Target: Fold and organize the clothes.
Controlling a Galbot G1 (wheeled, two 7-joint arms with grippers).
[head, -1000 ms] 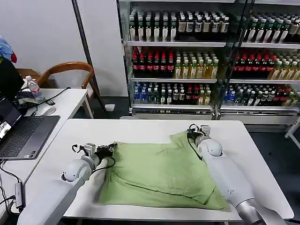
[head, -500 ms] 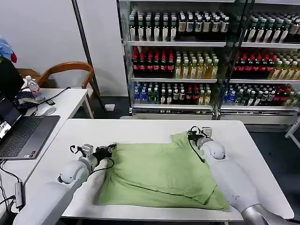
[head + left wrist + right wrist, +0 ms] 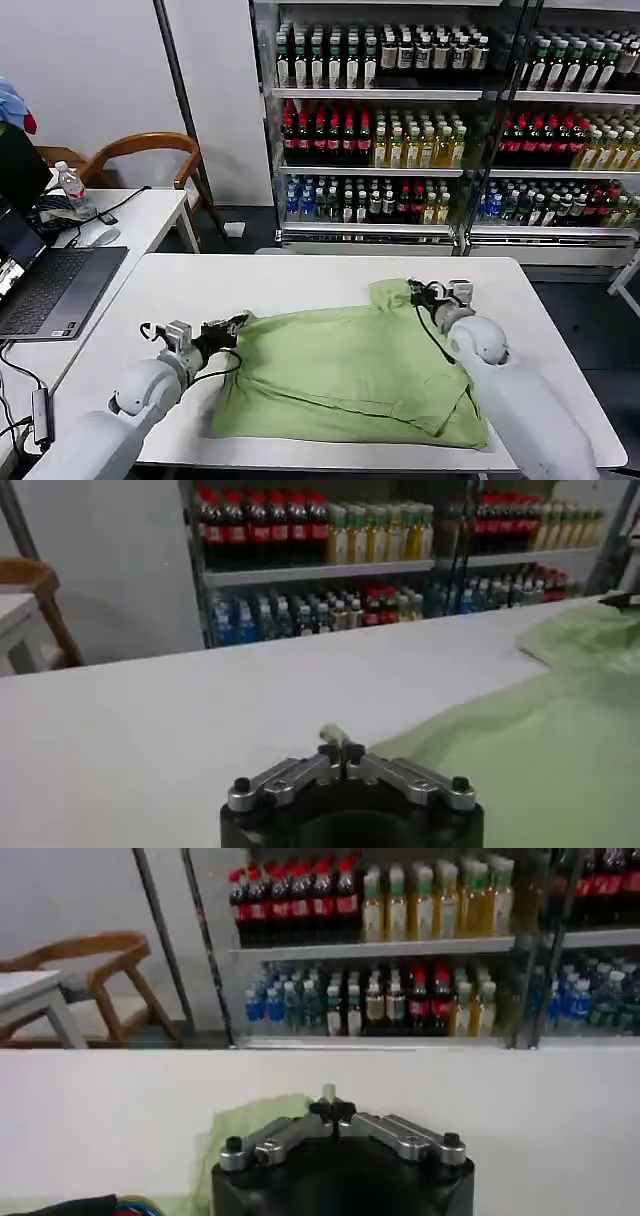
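Note:
The light green shirt (image 3: 350, 370) lies spread on the white table (image 3: 300, 275), stretched between my two grippers. My left gripper (image 3: 236, 324) is shut on the shirt's left far corner; a small tuft of green fabric pokes out between its closed jaws (image 3: 342, 752), and the shirt (image 3: 540, 750) stretches away beside it. My right gripper (image 3: 421, 293) is shut on the shirt's right far corner near the raised fold; a sliver of fabric shows at its closed jaws (image 3: 330, 1110), with green cloth (image 3: 240, 1130) just behind. Collar, buttons and chest graphic are hidden.
Beyond the table stand glass-fronted drinks shelves (image 3: 420, 130). On the left a side desk carries a laptop (image 3: 50, 290), a mouse and a water bottle (image 3: 72, 188), with a wooden chair (image 3: 150, 150) behind. Bare tabletop lies beyond and on both sides of the shirt.
Both grippers have kept their hold. The right gripper has shifted outward to the right and the left arm has drawn slightly left, pulling the shirt's far edge tauter.

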